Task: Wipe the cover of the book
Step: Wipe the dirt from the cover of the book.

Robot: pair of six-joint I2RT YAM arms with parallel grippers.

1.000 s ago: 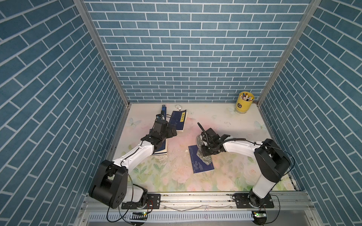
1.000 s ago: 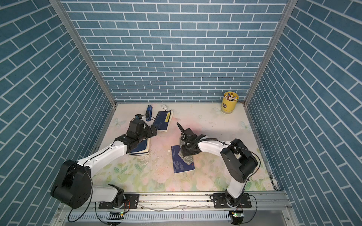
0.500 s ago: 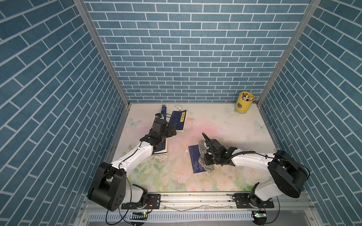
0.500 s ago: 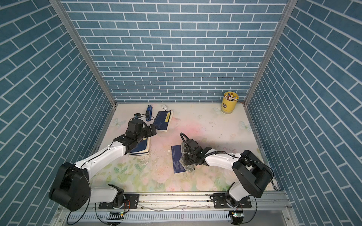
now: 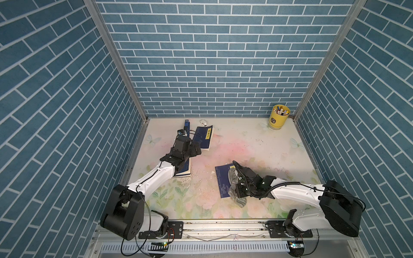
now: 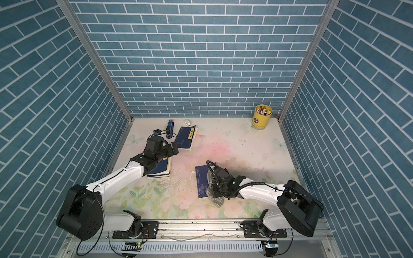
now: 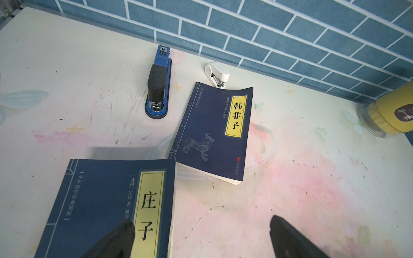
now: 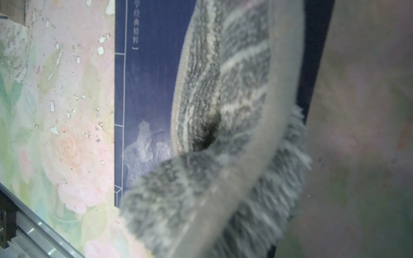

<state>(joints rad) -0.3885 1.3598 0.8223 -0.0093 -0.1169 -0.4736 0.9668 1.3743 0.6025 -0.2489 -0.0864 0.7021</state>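
The right gripper was seen clamped tight on a grey striped cloth, which was pressed onto the blue book lying near the middle of the floral table. The left gripper was spread wide and empty, partly above a second blue book, well apart from the first

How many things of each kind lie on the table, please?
Books: 4 (far book, two stacked left books, middle book)
Staplers: 2 (blue stapler, white stapler)
Cloth: 1
Pen cup: 1
Total: 8
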